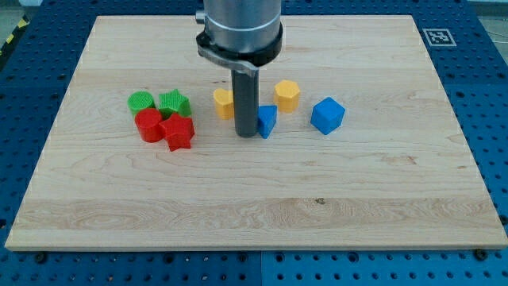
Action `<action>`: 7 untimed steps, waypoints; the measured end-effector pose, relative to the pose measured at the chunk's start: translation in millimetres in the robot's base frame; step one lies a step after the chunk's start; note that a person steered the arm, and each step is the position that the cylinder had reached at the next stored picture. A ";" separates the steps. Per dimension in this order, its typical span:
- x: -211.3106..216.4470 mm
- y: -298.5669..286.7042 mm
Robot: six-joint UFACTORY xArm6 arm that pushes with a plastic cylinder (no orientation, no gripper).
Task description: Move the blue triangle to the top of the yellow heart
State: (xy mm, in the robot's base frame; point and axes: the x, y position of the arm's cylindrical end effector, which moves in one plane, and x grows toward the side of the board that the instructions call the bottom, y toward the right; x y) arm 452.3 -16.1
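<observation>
The blue triangle (pixel 267 120) sits near the board's middle, partly hidden by my rod. My tip (pixel 246 134) rests on the board just left of the blue triangle, touching or nearly touching it. The yellow heart (pixel 225 103) lies just up and left of the rod, its right side hidden behind it. A yellow hexagon (pixel 287 94) sits up and right of the blue triangle.
A blue cube-like block (pixel 327 116) lies right of the triangle. At the view's left is a cluster: green cylinder (pixel 140 102), green star (pixel 173 103), red cylinder (pixel 148 125), red star (pixel 178 132). The wooden board (pixel 254 199) rests on a blue perforated table.
</observation>
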 end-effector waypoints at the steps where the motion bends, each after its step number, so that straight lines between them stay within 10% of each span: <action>1: -3.8 2.9; 3: 48.5 57.8; 7: -30.5 -1.5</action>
State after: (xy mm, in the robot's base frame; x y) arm 421.8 -17.6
